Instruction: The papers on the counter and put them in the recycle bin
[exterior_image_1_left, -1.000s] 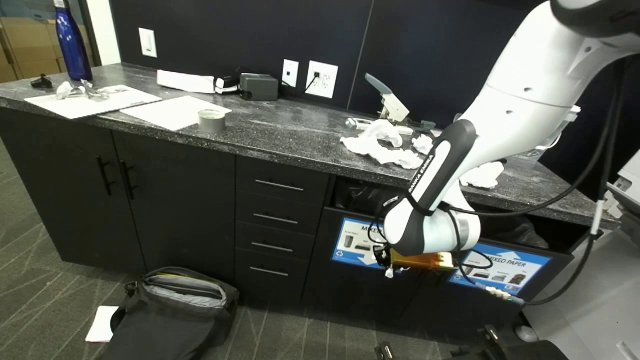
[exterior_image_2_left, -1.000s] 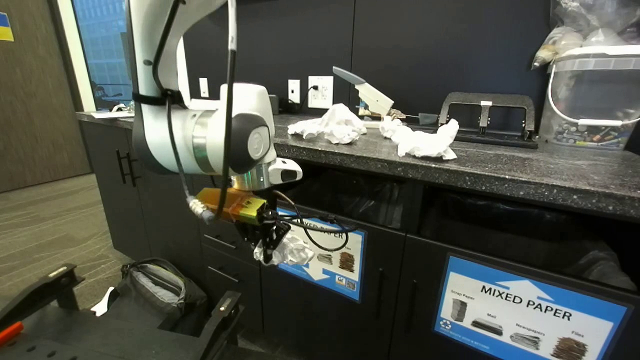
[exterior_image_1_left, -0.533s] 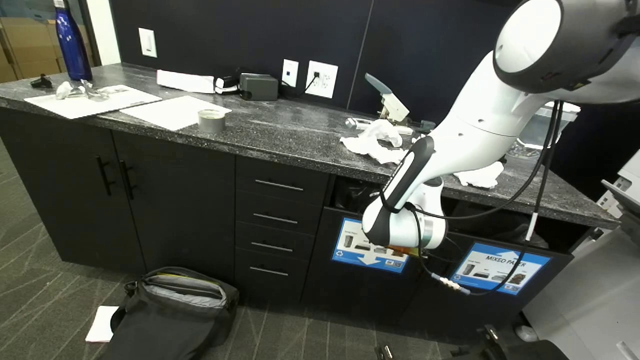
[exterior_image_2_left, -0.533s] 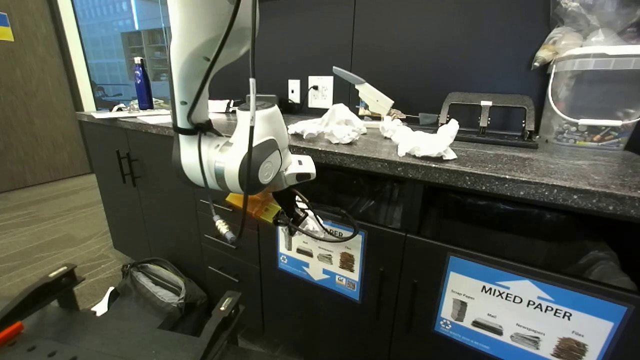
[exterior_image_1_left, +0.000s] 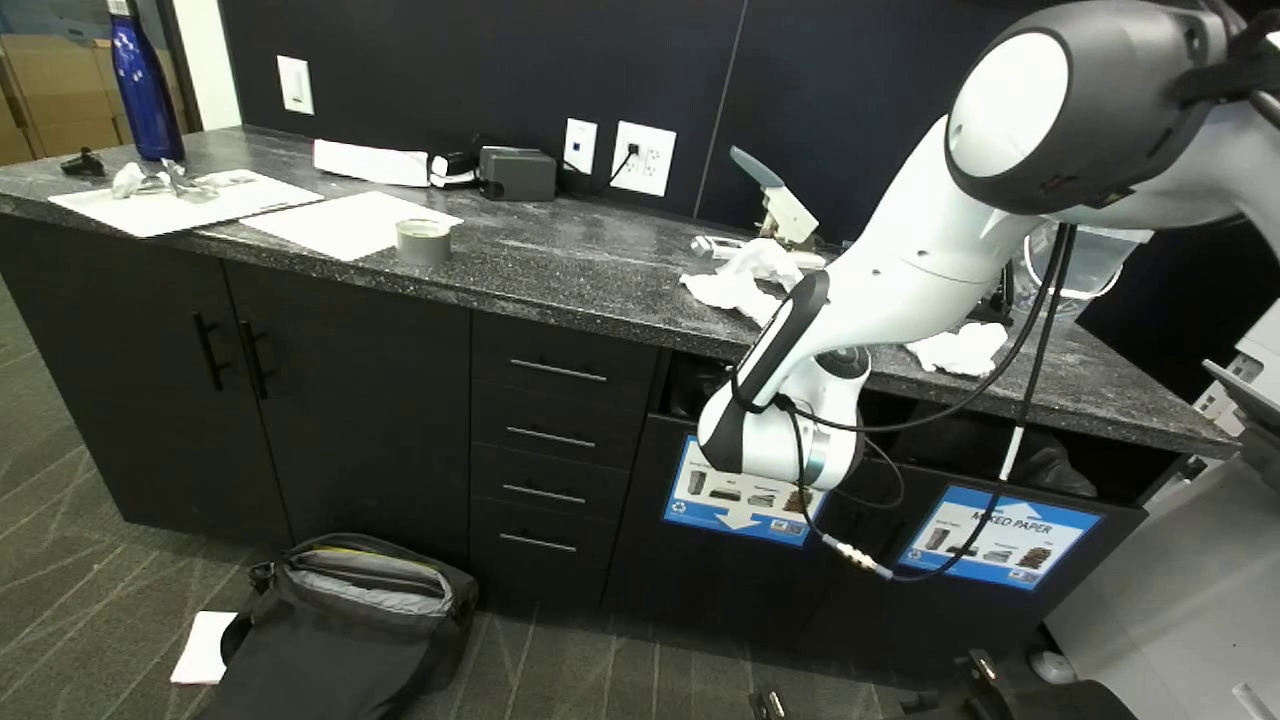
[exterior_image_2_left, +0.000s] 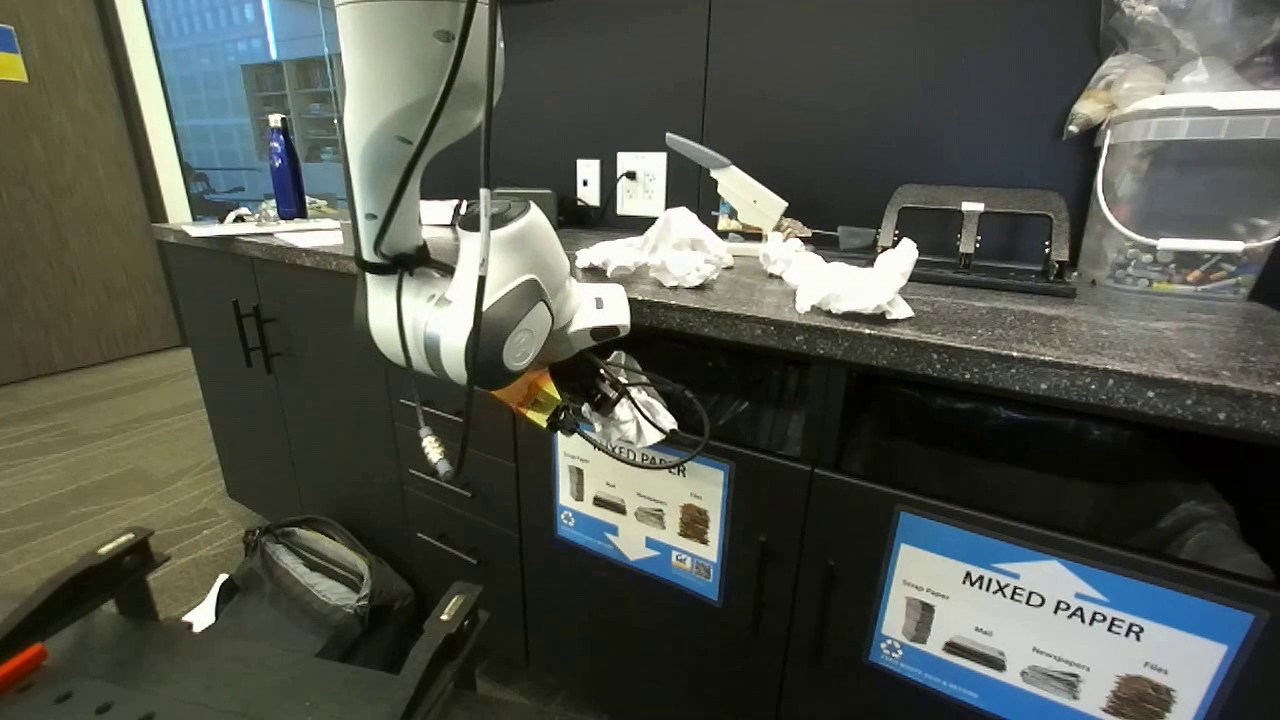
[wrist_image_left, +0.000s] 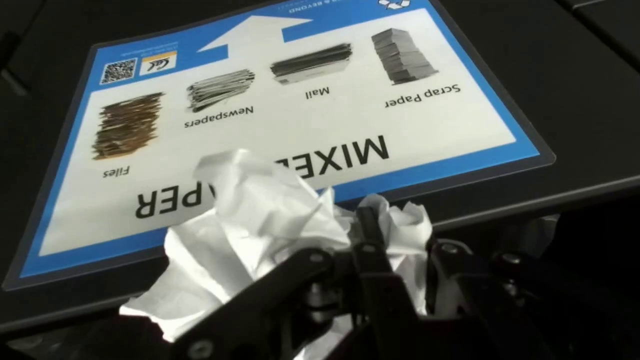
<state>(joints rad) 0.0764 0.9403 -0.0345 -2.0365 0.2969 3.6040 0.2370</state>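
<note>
A crumpled paper (exterior_image_2_left: 637, 418) clasped in the hand (exterior_image_2_left: 603, 395)
In an exterior view it hangs before the left sign (exterior_image_2_left: 643, 520); to the right, more wads (exterior_image_2_left: 852, 286) lie on the table (exterior_image_2_left: 1010, 335).

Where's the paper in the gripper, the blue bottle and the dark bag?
Crumpled paper (wrist_image_left: 260, 215): in the wrist view, a creased side.
Blue bottle (exterior_image_1_left: 147, 92): in an exterior view, on its body.
Dark bag (exterior_image_1_left: 345, 645): in an exterior view, fabric below its opening.

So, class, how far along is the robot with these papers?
Done: one crumpled wad is picked up; whether others are binned isn't visible. In hand: the gripper holds it by the mixed-paper bin. Left: releasing it inside, then the crumpled papers on the counter.
</note>
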